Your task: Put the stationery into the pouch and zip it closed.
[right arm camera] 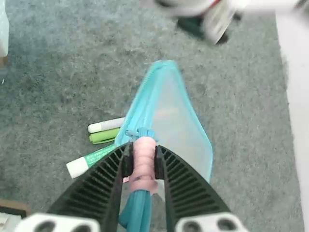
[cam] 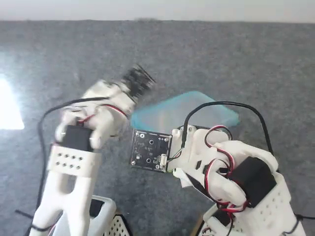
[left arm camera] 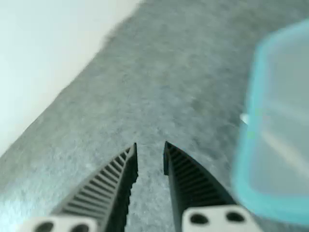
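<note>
Pouch (right arm camera: 169,113) pinched by right gripper (right arm camera: 142,149), pens (right arm camera: 104,133) just beside

Grey felt-like table cover (cam: 197,59), pale wall strip (cam: 157,10) beyond its far edge, bright light patch (cam: 7,105)

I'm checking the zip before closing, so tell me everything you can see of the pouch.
The pouch is a flat, see-through plastic case with turquoise edging and a turquoise zip along one edge. It is held up above the grey mat between the two arms. The right gripper has its jaws shut on a pink tab at the zip's near end. Several markers lie outside it, against its side. Whether the zip is open I cannot tell.
</note>
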`<action>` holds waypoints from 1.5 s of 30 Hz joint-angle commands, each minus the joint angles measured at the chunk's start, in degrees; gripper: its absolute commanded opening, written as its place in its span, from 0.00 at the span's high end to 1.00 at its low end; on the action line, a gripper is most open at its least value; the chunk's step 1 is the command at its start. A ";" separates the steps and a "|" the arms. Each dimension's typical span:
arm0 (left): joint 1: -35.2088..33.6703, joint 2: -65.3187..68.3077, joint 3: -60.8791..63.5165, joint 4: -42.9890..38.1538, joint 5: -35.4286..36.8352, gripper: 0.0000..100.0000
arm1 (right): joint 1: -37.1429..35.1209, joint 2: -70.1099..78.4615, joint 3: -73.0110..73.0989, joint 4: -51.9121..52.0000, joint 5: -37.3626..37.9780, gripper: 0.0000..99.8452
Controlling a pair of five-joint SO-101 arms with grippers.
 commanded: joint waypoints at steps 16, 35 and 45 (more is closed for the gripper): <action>14.77 6.68 -12.62 3.78 17.23 0.68 | -0.04 -27.74 27.08 0.40 4.22 0.99; 13.01 33.49 -9.89 1.85 28.66 0.68 | 7.52 -34.51 20.04 -6.46 -0.88 0.99; 15.38 23.21 5.32 -9.05 33.93 0.68 | 18.15 10.77 -12.84 -21.85 -16.00 0.99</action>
